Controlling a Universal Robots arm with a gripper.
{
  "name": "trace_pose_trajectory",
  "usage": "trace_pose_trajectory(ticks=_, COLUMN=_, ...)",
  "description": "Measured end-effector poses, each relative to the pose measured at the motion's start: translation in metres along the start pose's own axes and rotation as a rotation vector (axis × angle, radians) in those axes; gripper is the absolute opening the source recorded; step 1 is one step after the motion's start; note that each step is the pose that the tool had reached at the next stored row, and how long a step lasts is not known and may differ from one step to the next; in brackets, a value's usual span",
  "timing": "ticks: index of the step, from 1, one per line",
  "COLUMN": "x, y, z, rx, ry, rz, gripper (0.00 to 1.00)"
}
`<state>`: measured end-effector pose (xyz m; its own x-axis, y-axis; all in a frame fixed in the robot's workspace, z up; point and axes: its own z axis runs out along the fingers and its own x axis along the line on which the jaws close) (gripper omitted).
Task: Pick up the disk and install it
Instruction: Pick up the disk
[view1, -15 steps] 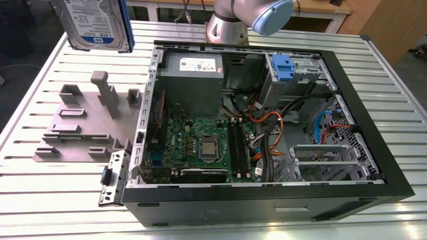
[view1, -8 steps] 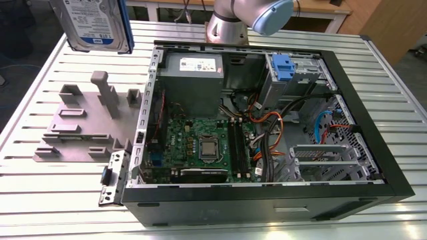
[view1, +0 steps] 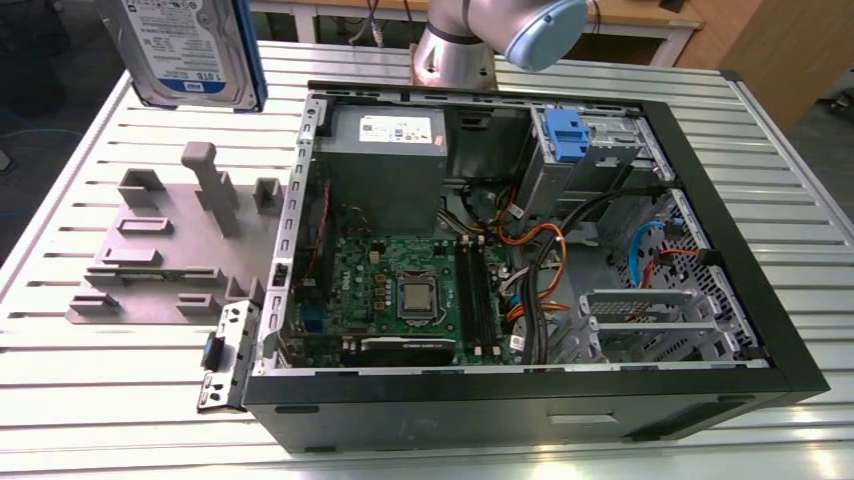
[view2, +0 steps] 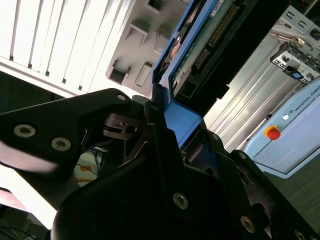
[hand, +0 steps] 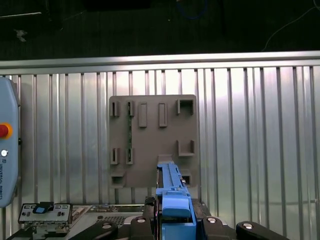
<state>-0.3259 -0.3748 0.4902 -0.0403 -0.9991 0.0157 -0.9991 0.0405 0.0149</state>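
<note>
The desk (view1: 94, 420) is all pale ribbed metal slats, catching bright light. Past the desk's far edge stands a light wooden tabletop (view1: 627, 18), and a brown wooden panel (view1: 781, 50) near it. Around the desk the floor (hand: 100, 35) lies dark.

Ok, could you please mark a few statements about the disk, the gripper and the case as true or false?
1. The disk is held in the air, off the table. True.
2. The gripper is open. False: it is shut on the disk.
3. The disk is installed in the case. False: it is outside the case, toward the exterior view's left.
4. The case is open, with its board in sight. True.
5. The grey plate lies inside the case. False: it lies on the table beside the case.
</note>
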Motion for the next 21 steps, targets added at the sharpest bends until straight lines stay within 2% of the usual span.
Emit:
trace_pose_trajectory(ticks=4, x=0.0057, y=-0.0002, z=0.0001, rx=0.0003, ry=0.0075, rz=0.0, gripper=0.37)
trace_pose_trajectory(ticks=10, x=0.0068, y=-0.001, z=0.0001, rx=0.0003, ry=0.0083, rz=0.0, gripper=0.37)
trace_pose_trajectory(ticks=13, x=0.0077, y=-0.0028, z=0.0003, rx=0.0002, ry=0.0047, rz=0.0, gripper=0.37)
trace_pose_trajectory(ticks=16, x=0.0095, y=-0.0043, z=0.0004, rx=-0.0003, ry=-0.0054, rz=0.0, gripper=0.37)
trace_pose_trajectory(ticks=21, x=0.0153, y=-0.0062, z=0.0007, rx=-0.0002, ry=-0.0057, rz=0.0, gripper=0.37)
